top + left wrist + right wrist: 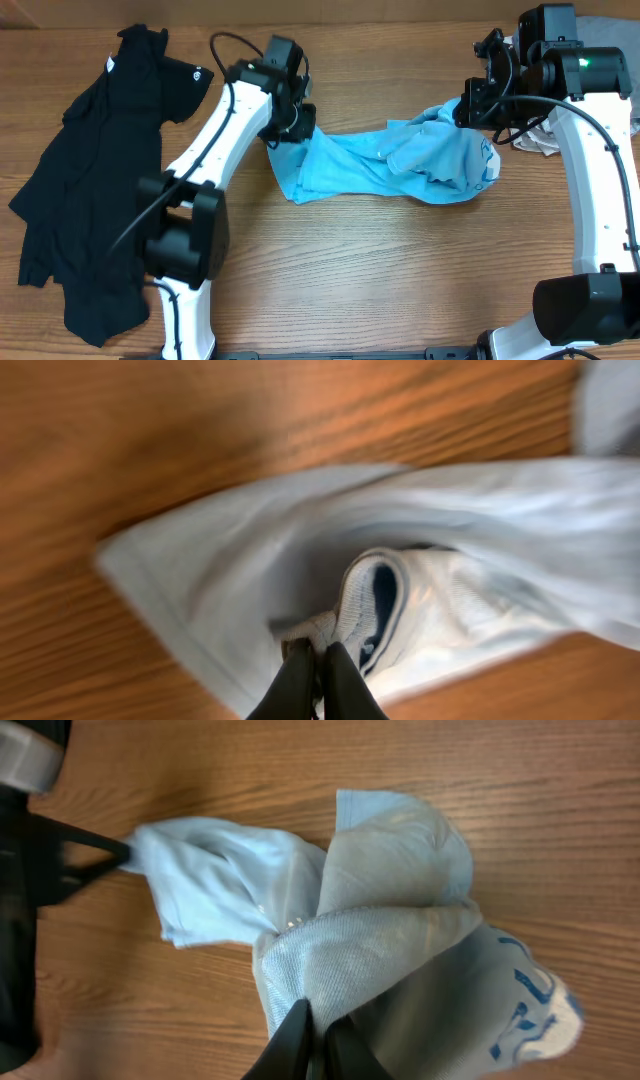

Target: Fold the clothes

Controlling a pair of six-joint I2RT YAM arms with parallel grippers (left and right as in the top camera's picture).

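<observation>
The blue shirt (400,160) lay bunched mid-counter (350,280), slung between both arms. Left fingers (292,685) were clamped on cloth near its ribbed collar, right fingers (288,1042) on a gathered fold. Soft, light and limp, it would probably handle better gripped at the hem corners.

Warm brown wooden tabletop (400,270) across all three views, darker grain lines running side to side in the overhead view; evenly lit, shadows faint; blurred in the left wrist view
</observation>
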